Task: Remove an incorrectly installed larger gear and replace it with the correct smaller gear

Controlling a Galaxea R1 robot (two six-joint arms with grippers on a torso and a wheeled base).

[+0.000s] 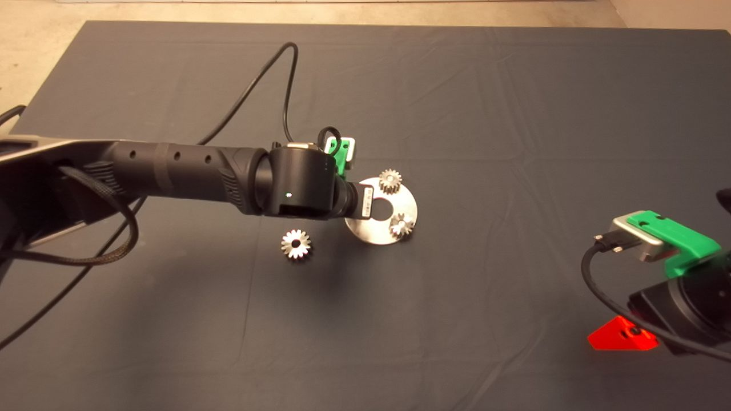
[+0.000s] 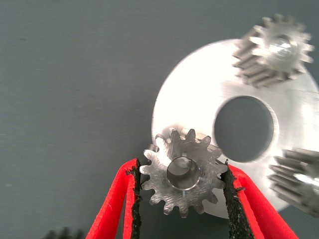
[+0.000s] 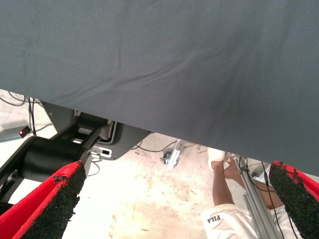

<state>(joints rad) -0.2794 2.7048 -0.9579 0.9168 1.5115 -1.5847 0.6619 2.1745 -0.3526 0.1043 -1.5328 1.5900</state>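
The desk's dark mat (image 1: 514,114) fills the head view, and the left arm (image 1: 188,171) reaches in from the left edge to the frame's middle. It ends over the left side of a round steel plate (image 1: 374,234), so its own wrist hides the very spot where the work is going on.

The left pincer (image 2: 182,199) is closed on the smaller gear (image 2: 182,172), one black pad against the teeth on each side. The gear sits face-up over the plate's edge, probably so that its bore can drop straight onto a pin there; whether it is seated yet I cannot tell. Only the left wrist view shows this gear and the grip.

Two more small gears (image 1: 390,181) (image 1: 401,225) stand on the plate, at its upper and lower right in the head view.

The larger gear (image 1: 296,244) lies flat on the mat, lower left of the plate and apart from it, apparently set aside; only the head view shows it whole.

The right pincer (image 3: 174,199) waits at the lower right edge, fingers spread wide and empty. Its wrist view looks past the mat to the floor and a person's leg (image 3: 224,194).
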